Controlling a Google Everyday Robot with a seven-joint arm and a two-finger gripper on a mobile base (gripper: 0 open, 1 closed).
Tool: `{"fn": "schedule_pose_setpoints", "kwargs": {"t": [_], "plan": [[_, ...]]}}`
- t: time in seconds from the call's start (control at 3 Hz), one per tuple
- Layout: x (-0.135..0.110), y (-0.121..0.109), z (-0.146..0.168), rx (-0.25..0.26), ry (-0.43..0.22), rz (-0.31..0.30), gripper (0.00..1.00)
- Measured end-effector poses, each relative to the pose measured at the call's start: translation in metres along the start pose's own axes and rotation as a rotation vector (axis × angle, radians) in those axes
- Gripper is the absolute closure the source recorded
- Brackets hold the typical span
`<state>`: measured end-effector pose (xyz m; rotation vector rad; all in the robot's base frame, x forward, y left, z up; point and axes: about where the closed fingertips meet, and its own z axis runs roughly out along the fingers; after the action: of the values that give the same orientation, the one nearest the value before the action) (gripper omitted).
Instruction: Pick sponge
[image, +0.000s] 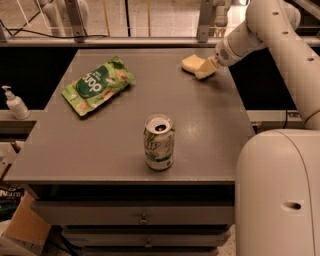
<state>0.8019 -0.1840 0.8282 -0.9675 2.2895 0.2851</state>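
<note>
The sponge is a small pale yellow foam block lying on the grey table near its far right corner. My gripper is low over the table directly to the right of the sponge and touches or nearly touches its right side. The white arm reaches in from the upper right. The sponge rests on the table.
A green snack pouch lies at the far left of the table. A soda can stands upright near the front middle. A soap dispenser bottle stands off the table's left side. My white base is at the front right.
</note>
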Motion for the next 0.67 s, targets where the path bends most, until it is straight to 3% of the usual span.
{"fn": "schedule_pose_setpoints", "kwargs": {"t": [0.33, 0.67], "plan": [[-0.011, 0.002, -0.022, -0.007, -0.042, -0.012, 0.81], [-0.029, 0.028, -0.058, -0.076, -0.111, -0.058, 1.00]]}}
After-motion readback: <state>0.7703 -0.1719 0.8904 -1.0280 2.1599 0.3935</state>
